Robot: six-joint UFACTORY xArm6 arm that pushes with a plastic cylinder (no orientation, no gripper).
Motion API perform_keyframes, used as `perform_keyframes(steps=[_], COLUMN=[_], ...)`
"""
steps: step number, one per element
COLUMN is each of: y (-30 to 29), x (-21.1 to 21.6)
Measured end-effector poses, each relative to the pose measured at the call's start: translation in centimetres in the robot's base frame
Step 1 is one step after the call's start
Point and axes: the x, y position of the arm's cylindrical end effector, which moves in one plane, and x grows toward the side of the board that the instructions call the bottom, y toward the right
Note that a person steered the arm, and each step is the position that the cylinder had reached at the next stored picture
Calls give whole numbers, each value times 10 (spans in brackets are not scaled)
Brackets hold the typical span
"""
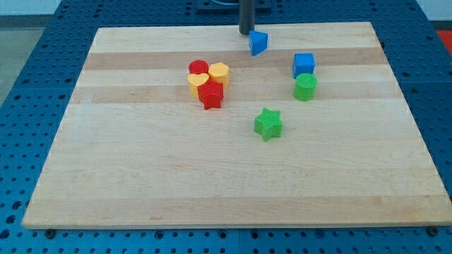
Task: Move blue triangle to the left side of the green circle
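Note:
The blue triangle point(258, 42) lies near the view's top, a little right of centre. My tip point(246, 32) stands just to its upper left, close to it or touching it. The green circle point(305, 87) sits to the lower right of the triangle, directly below the blue cube point(304, 64) and touching it.
A green star point(268, 123) lies near the board's centre. A cluster at the centre left holds a red circle point(198, 68), a yellow hexagon point(219, 72), a yellow heart point(197, 82) and a red star point(210, 94). The wooden board point(141, 183) rests on a blue pegboard table.

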Motion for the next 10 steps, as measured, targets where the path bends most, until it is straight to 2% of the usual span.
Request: perform_keyframes(steps=[1, 3, 5, 7, 10], y=[2, 30, 46, 47, 37], x=[24, 44, 88, 100, 158])
